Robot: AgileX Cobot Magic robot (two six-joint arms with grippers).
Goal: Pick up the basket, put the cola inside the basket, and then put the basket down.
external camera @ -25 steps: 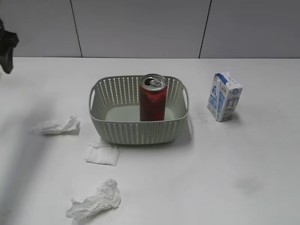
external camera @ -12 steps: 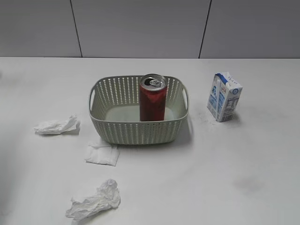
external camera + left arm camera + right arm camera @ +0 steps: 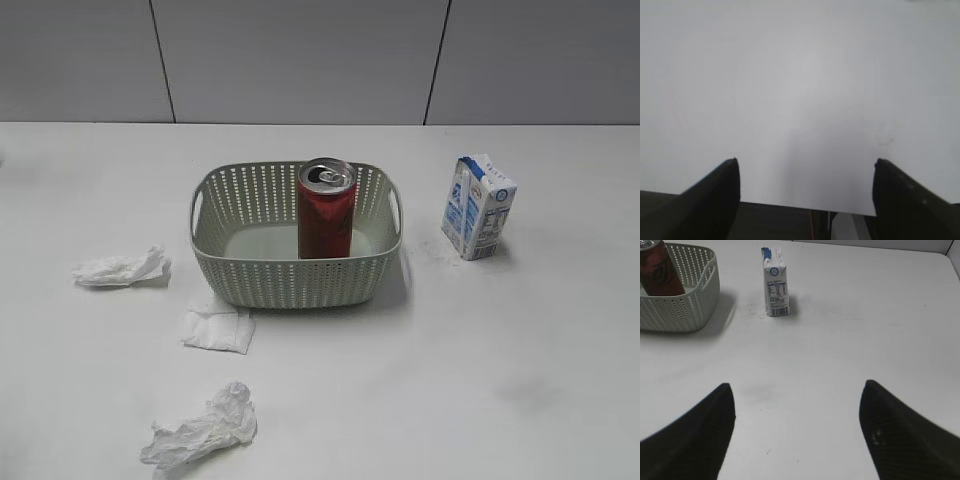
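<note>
The pale sage-green basket point(image 3: 250, 275) rests on the white table at the centre of the exterior view. The red cola can point(image 3: 326, 215) stands upright inside it. Both also show at the top left of the right wrist view, the basket point(image 3: 695, 300) and the cola point(image 3: 662, 272). My left gripper point(image 3: 805, 162) is open and empty over bare table by the table's edge. My right gripper point(image 3: 797, 390) is open and empty, well to the right of the basket. Neither arm shows in the exterior view.
A blue-and-white milk carton point(image 3: 478, 207) stands right of the basket; it also shows in the right wrist view point(image 3: 775, 282). Crumpled tissues lie left point(image 3: 122, 268), front-left point(image 3: 218, 328) and near the front edge point(image 3: 200, 428).
A dark part of the left arm at the exterior view's left edge one second ago has withdrawn out of view. The basket and cola have not moved.
</note>
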